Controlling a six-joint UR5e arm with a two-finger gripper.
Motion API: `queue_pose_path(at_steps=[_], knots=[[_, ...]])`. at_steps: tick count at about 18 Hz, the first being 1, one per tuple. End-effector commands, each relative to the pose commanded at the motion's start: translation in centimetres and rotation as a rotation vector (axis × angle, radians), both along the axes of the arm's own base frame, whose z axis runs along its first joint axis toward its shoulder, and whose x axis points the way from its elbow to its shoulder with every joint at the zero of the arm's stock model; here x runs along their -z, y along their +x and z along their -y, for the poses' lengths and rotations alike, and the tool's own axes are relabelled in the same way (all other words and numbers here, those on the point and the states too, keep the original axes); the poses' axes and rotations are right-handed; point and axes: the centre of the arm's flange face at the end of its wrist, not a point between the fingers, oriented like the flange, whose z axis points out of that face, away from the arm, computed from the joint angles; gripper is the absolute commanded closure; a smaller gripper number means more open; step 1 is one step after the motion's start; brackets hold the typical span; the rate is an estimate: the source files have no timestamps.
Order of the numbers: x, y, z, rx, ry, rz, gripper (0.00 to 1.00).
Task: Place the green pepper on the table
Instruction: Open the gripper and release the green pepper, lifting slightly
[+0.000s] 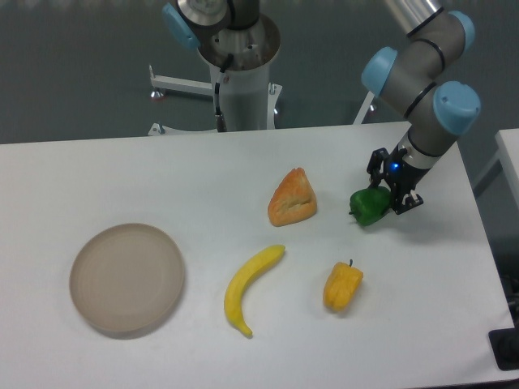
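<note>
The green pepper [368, 206] is small, glossy and dark green. It sits at the right side of the white table [162, 178], low at the surface; I cannot tell whether it touches the table. My gripper [392, 191] comes down from the upper right, with its black fingers [408, 201] closed around the pepper's right side. The pepper's left half sticks out from the fingers toward the left.
A golden-brown wedge of bread [293, 198] lies left of the pepper. A yellow-orange pepper [343, 286] lies in front of it. A banana [250, 287] lies at the middle front. A round beige plate [127, 278] sits at the front left. The arm's base [241, 73] stands behind the table.
</note>
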Motion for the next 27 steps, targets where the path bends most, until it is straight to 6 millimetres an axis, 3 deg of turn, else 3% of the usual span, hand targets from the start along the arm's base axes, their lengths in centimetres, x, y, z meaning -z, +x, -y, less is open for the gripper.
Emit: queue_pose_path(at_steps=[7, 9, 12, 17, 18, 27], knots=[[0.1, 0.0, -0.1, 0.000, -0.002, 0.001, 0.54], [0.1, 0.0, -0.1, 0.000, -0.002, 0.001, 0.48], [0.1, 0.0, -0.1, 0.000, -0.002, 0.001, 0.38], [-0.2, -0.1, 0.0, -0.001, 0.000, -0.007, 0.03], [-0.3, -0.1, 0.0, -0.001, 0.000, -0.010, 0.00], [-3.3, -1.4, -0.6, -0.045, 0.023, -0.064, 0.00]])
